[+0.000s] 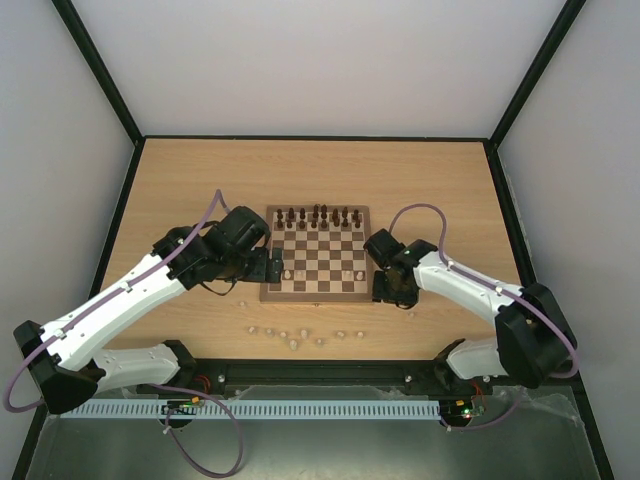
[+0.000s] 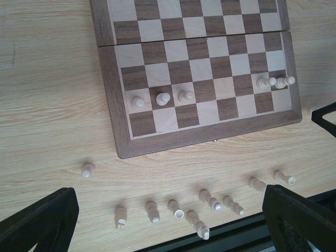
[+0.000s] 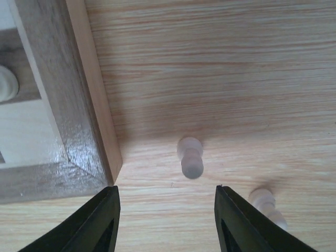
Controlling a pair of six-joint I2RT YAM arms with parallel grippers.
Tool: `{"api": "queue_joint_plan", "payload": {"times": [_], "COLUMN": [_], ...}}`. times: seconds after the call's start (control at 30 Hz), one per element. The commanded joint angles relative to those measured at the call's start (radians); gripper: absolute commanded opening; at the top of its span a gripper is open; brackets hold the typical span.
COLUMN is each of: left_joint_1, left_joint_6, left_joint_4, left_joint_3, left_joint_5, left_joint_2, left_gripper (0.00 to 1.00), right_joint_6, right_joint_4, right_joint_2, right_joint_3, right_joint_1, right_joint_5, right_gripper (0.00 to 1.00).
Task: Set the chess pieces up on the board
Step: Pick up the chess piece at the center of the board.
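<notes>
Resting on light-wood tabletop (image 1: 200, 180), white walls (image 1: 300, 60): board (image 1: 316, 296); left gripper (image 2: 168, 195) wide; right gripper (image 3: 165, 190) parted near probable pawn (image 3: 190, 157).

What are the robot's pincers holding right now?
Nothing. The left pincer is open and empty; the right pincer is open over a pale piece on the table, not touching it.

left arm (image 1: 130, 290): extended forward and inward from its base, elbow folded low at the outer side. left gripper (image 2: 168, 220): jaws wide apart, holding nothing. right arm (image 1: 470, 285): elbow bent outward, forearm angled inward. right gripper (image 3: 165, 220): pointed downward, jaws partly apart, nothing between the fingers (image 3: 100, 220).
</notes>
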Motion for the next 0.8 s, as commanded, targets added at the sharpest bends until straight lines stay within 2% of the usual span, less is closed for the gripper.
{"api": "queue_joint_plan", "payload": {"times": [0.0, 0.33, 0.77], "left_joint_1": [0.009, 0.01, 0.017], "left_joint_6": [-0.004, -0.001, 0.012], "left_joint_4": [-0.005, 0.007, 0.005], "left_joint_3": [-0.011, -0.023, -0.02], "left_joint_5": [-0.001, 0.005, 0.005], "left_joint_2": [-0.009, -0.002, 0.013], "left_gripper": [0.99, 0.99, 0.99], "right_joint_6": [-0.028, -0.034, -0.045], "right_joint_4": [-0.014, 0.011, 0.043], "right_joint_2": [0.044, 0.089, 0.138], "right_joint_3": [0.023, 0.002, -0.008], "right_joint_1": [-0.018, -0.041, -0.074], "right_joint_5": [0.002, 0.006, -0.01], "right_gripper": [0.47, 0.41, 0.25]}}
